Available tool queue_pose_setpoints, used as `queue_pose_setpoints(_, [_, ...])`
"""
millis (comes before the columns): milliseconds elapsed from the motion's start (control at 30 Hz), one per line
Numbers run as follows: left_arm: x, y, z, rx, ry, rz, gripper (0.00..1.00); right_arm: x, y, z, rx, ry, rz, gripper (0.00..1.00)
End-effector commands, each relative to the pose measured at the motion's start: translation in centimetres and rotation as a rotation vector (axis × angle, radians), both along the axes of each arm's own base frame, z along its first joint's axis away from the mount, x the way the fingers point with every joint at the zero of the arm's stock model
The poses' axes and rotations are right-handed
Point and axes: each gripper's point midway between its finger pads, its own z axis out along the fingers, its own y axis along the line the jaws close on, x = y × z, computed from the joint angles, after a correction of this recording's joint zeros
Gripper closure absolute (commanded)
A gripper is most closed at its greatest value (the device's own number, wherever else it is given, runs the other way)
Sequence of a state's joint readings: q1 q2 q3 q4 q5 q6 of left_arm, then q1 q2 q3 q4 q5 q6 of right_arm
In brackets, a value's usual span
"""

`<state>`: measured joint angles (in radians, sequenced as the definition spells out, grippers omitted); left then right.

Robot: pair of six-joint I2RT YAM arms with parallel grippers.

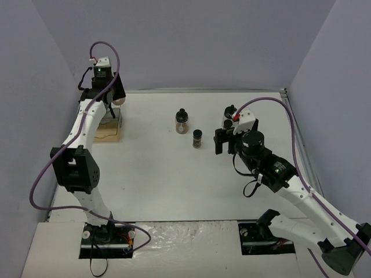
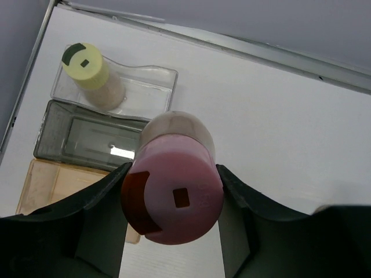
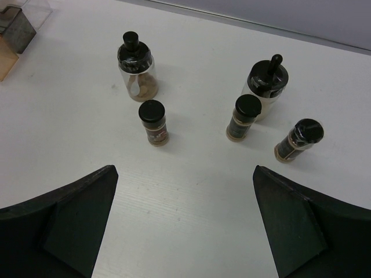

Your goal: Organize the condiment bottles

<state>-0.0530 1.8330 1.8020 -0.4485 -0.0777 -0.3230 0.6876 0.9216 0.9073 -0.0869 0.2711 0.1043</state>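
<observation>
Condiment bottles, noted from left to right. Near the bench's far left corner: pink-capped bottle (image 2: 174, 200), clenched between the fingers (image 2: 98, 231) of the left gripper (image 2: 174, 169), cap toward the wrist camera, held over the rack (image 2: 156, 81). Stood in the rack's clear end compartment: yellow-capped bottle (image 2: 87, 66), upright. Around mid-bench, well apart from the rack: first knob-topped bottle (image 1: 182, 120), upright, with a small black-capped bottle (image 1: 197, 138) near it, toward the bench's near edge and slightly right. Farther toward the right edge, clustered close: second knob-topped bottle (image 3: 265, 84), middle small bottle (image 3: 242, 116) just in front of it, rightmost small bottle (image 3: 298, 139) beside that. Hovered at the near side of this cluster: right gripper (image 3: 184, 174), fingers released and spread wide, apart from every bottle.
</observation>
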Motion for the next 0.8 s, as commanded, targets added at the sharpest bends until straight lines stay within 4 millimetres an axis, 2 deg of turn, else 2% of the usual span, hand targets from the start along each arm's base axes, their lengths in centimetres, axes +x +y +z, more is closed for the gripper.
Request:
queue_pose_setpoints(0, [4.3,1.7,0.7,-0.002,-0.053,-0.017,0.9,0.9,0.9,0.6,0.03,-0.022,0.01,0.0])
queue_pose_setpoints(133, [6.9,4.0,-0.8,-0.01,-0.054,0.02,0.9,1.0,1.1,0.1,0.02,-0.009,0.019,0.0])
queue_pose_setpoints(300, [8.7,5.8,-2.3,0.02,-0.055,0.044,0.9,1.0,1.4,-0.4,0.016,0.003,0.037,0.0])
queue_pose_setpoints(400, [9.1,6.3,-2.6,0.024,-0.059,0.043,0.9,1.0,1.5,-0.9,0.013,0.014,0.04,0.0])
queue_pose_setpoints(767, [10.2,6.4,-4.1,0.038,-0.068,0.018,0.9,1.1,1.9,-1.7,0.012,0.033,0.046,0.0])
